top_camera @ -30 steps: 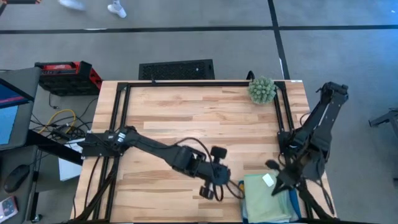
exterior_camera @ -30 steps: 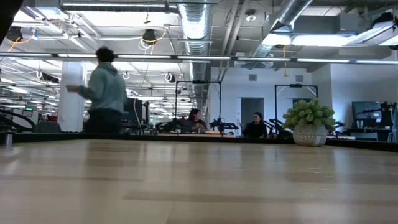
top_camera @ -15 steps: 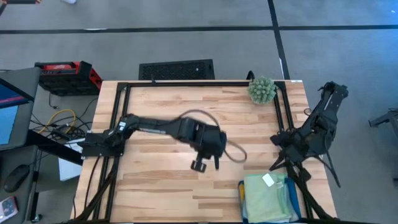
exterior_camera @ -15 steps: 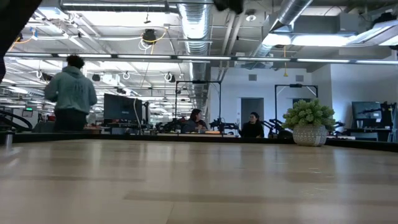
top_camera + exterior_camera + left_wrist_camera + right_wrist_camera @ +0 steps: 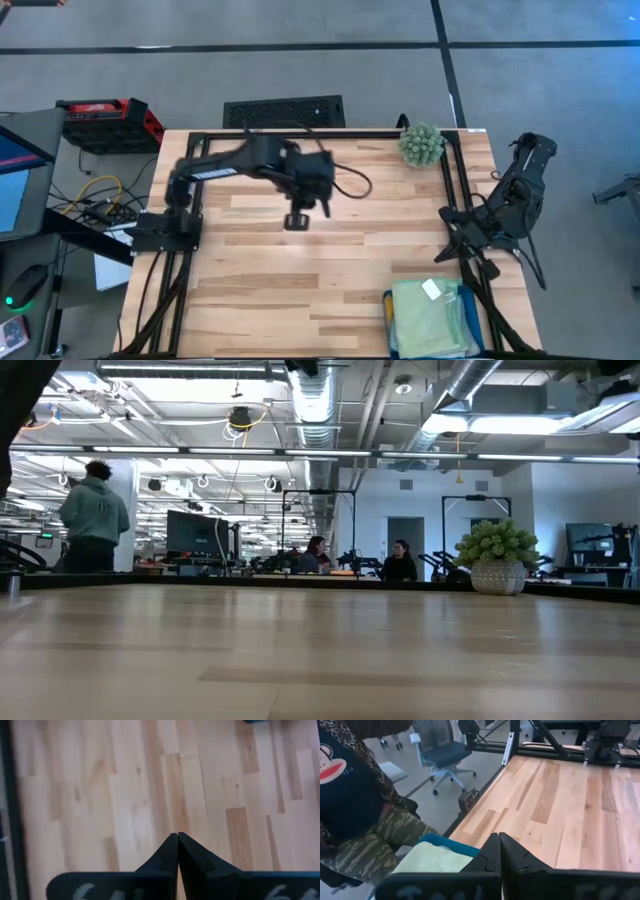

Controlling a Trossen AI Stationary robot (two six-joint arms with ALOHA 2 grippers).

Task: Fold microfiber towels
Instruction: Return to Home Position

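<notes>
The microfiber towels (image 5: 430,318) lie stacked in a teal tray (image 5: 388,305) at the table's near right corner. The top one is light green, with bluish edges showing under it. The right wrist view shows the light green towel (image 5: 432,859) inside the tray's rim (image 5: 451,844). My left gripper (image 5: 297,220) hangs shut over bare wood in the table's far middle, and its fingertips meet (image 5: 177,836). My right gripper (image 5: 441,256) is shut (image 5: 499,836) by the right edge, just beyond the tray.
A spiky green ball plant (image 5: 421,145) in a pot stands at the far right corner (image 5: 497,555). A black frame (image 5: 300,133) runs along the table's far and side edges. A person (image 5: 365,810) sits off the near edge by the tray. Bare wood fills the middle and left.
My left gripper has swung away from the tray's left side, up and toward the table's far edge and middle, with nothing in it. My right gripper has drawn back from over the towel stack toward the right edge. The towels have stayed in the tray.
</notes>
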